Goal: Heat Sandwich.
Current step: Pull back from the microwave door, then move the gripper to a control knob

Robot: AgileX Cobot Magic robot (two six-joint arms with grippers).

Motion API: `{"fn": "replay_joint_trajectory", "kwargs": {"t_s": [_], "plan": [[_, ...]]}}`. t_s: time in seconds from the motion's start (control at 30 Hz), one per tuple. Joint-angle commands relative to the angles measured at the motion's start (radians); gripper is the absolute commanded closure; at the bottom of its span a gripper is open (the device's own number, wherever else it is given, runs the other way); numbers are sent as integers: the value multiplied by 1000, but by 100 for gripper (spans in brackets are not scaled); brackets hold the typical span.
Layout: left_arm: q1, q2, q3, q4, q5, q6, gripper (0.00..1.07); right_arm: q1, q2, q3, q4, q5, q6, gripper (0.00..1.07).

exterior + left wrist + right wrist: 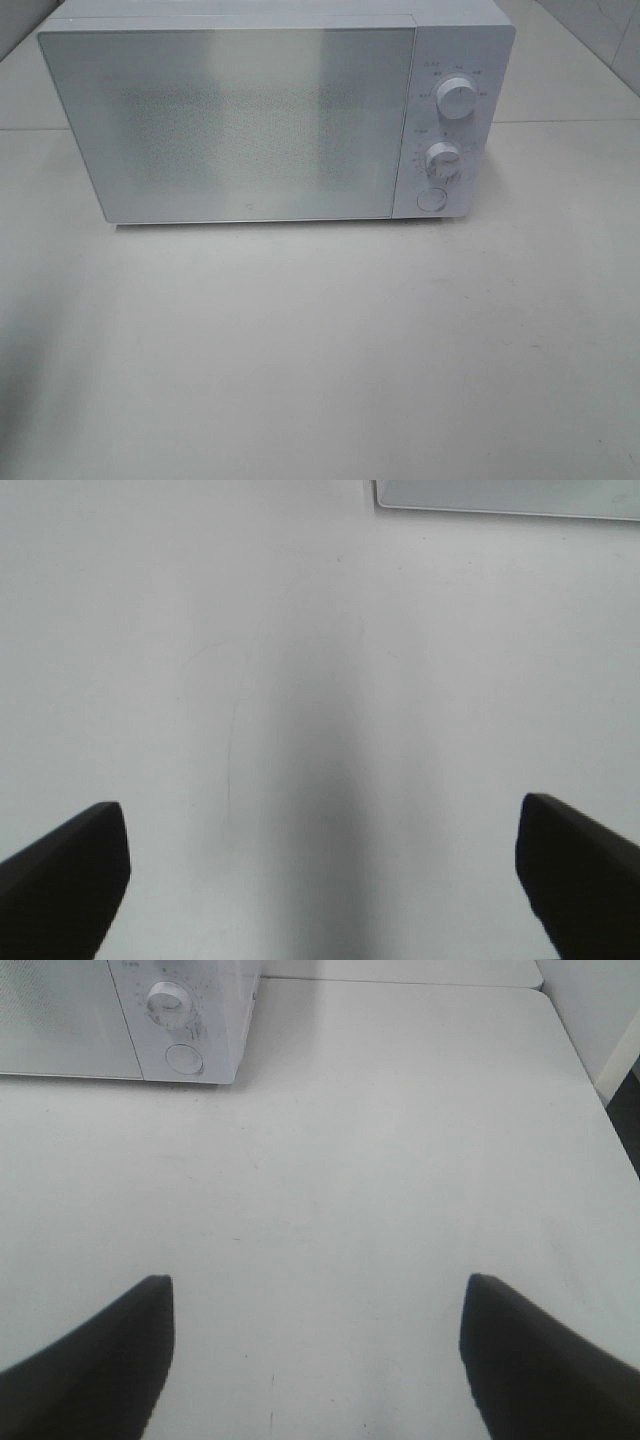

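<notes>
Currently on my screens, item by item.

1. Left claw [322,812]: wide apart. Its two dark fingers [65,875] sit at opposite edges of the wrist view. Nothing lies between them and they touch nothing. Bare white table [180,660] lies beneath, with a soft shadow band running through the gap. A corner of the microwave [500,494] shows well ahead of the claw.

2. Right claw [320,1284]: also well spread, holding nothing and touching nothing. Its fingers [95,1365] hang over bare table [400,1160]. The microwave [60,1020] stands well apart from it, with one knob [167,1002] and the round button [184,1058] facing me.

3. Microwave [250,120]: white, at the back of the table [320,360] in the high view. Its door [230,125] is shut, with a frosted, reflective panel I cannot see through. The control strip is on the right side, with upper knob [457,100], lower knob [442,158] and button [431,198] beneath.

4. Sandwich: out of sight in all three views, so I cannot tell where it is.
</notes>
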Motion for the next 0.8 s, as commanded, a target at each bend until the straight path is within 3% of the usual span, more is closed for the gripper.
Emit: {"fn": "replay_joint_trajectory", "kwargs": {"t_s": [0.03, 0.43, 0.8], "plan": [[4, -69, 20, 12, 48, -11, 3, -8, -27, 1, -1, -5, -6, 31], [3, -343, 127, 52, 215, -10, 3, -8, -27, 1, -1, -5, -6, 31], [3, -551, 191, 54, 171, -11, 3, -8, -27, 1, -1, -5, -6, 31]]}}
